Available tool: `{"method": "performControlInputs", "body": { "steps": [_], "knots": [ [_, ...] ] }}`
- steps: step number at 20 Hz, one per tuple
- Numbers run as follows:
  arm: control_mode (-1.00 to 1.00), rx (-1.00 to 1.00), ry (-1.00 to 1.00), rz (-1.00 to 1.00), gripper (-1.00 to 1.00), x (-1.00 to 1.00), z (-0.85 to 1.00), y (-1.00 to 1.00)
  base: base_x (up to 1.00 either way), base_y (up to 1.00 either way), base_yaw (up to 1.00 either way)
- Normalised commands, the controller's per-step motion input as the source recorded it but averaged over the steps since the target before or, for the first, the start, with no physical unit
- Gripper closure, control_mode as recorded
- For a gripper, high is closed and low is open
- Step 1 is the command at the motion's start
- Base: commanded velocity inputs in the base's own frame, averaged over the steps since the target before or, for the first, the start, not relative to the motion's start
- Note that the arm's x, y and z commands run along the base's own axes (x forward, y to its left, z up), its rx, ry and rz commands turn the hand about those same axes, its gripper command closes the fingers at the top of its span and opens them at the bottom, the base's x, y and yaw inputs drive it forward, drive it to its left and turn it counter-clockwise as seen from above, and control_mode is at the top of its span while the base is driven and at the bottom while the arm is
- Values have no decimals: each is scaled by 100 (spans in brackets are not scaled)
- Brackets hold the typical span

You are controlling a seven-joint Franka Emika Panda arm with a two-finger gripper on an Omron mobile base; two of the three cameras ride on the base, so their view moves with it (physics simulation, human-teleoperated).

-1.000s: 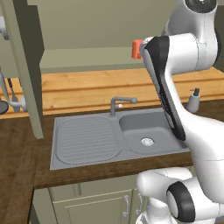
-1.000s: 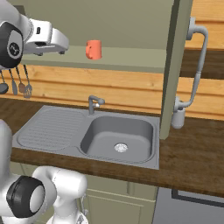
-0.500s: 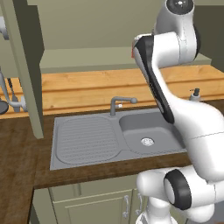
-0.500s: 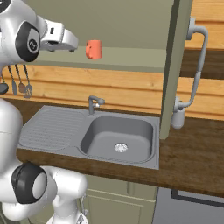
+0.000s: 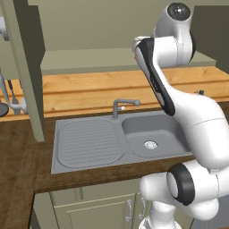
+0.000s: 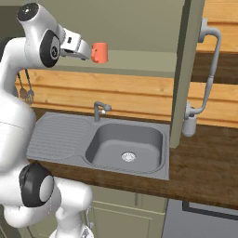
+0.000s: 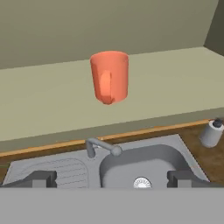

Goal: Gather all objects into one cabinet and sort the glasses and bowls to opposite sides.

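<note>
Cup: salmon-orange cup (image 7: 109, 76) on the pale shelf (image 7: 175, 87).
Gripper (image 6: 86, 50): wide open, empty, closer than a second ago.
Next: likely grab.

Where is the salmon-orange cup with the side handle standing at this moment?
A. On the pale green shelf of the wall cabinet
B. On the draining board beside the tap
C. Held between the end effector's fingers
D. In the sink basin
A: the cup stands upright on the pale green shelf, above the sink, and the open end effector has not closed on it.
</note>
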Motion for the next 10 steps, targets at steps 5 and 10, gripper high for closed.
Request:
{"method": "performControlInputs", "body": {
  "steps": [5, 10],
  "knots": [
    [-100, 4, 0, 0, -100, 27, -2, 0, 0, 0, 0],
    [-100, 2, 1, 0, -100, 38, 0, -19, 0, 0, 0]
  ]
}}
